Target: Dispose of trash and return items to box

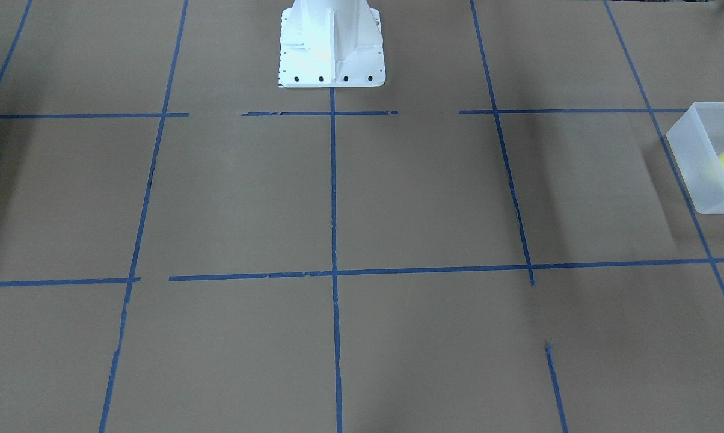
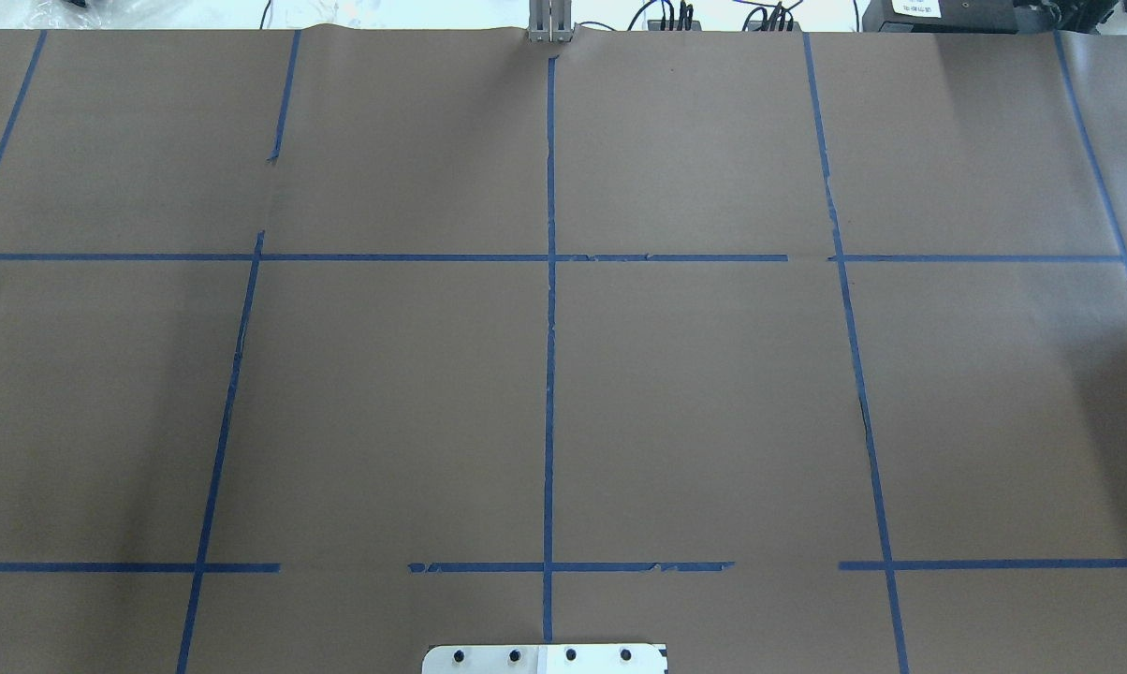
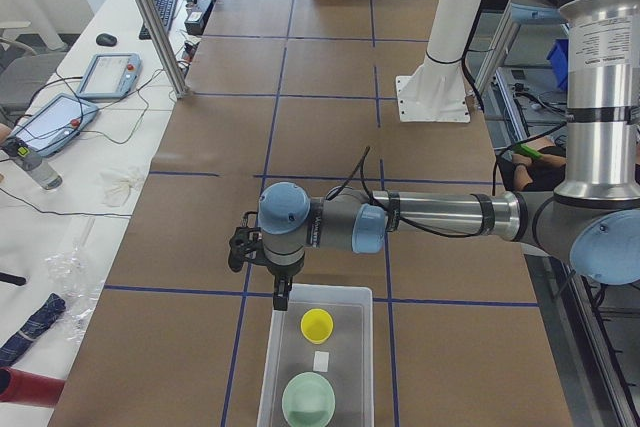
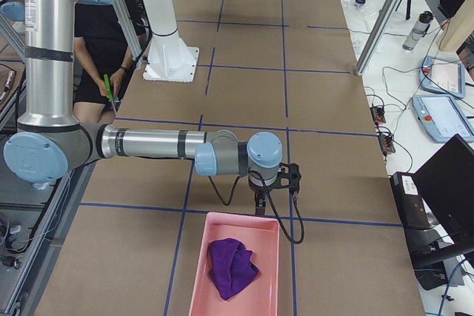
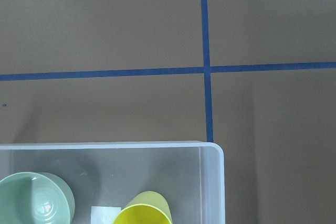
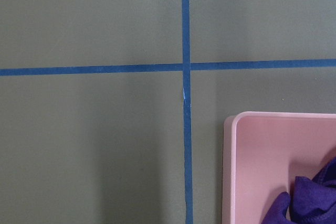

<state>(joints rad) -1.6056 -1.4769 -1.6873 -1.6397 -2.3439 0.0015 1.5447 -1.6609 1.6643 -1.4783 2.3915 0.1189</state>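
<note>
We count one box (image 3: pixel 352 367), one yellow cup (image 3: pixel 317 324), one green bowl (image 3: pixel 308 399) and one small white tag (image 3: pixel 321 360). All three lie inside the box, with the tag between cup and bowl. The box sits at the table's (image 2: pixel 713 374) end on the robot's left. At the opposite end we see one pink tray (image 4: pixel 195 279) holding one purple cloth (image 4: pixel 232 266).

The left gripper (image 3: pixel 281 297) shows only in the side view, so we cannot tell how far its jaws stand apart. It hangs above the box's inner end wall, pointing down, and we see nothing in it. The right gripper (image 4: pixel 260 205) also shows only from the side, but it is wide open. It points down over the tray's inner rim.

Each arm mirrors the other. The left arm (image 3: pixel 430 215) is bent at the elbow, its forearm reaching across the table, its wrist turned downward. The right arm (image 4: pixel 148 142) does the same at its own end.
</note>
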